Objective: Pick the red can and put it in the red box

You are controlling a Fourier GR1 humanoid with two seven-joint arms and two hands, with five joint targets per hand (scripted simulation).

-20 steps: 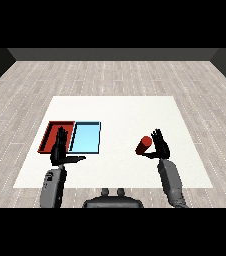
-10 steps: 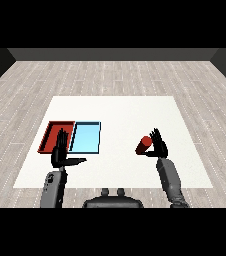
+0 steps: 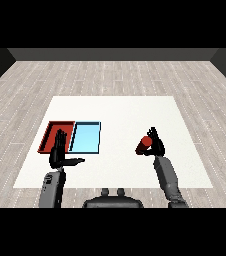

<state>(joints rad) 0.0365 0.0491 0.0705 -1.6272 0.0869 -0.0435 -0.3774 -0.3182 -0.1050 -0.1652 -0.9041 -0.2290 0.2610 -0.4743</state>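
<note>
The red can (image 3: 144,144) stands on the white table (image 3: 115,112), right of the middle. My right hand (image 3: 157,145) is right against the can's right side, fingers still pointing up and the thumb low in front of it; I see no curl round the can. The red tray (image 3: 52,132) lies at the left with the light blue tray (image 3: 86,137) touching its right side. My left hand (image 3: 59,151) is held up, open, at the red tray's near edge, fingers straight and thumb sticking out to the right.
Both trays hold nothing. The table's near edge runs just behind my forearms, and grey wooden floor surrounds the table.
My right hand has closed in leftward on the red can, which has not moved. The left hand has barely moved.
</note>
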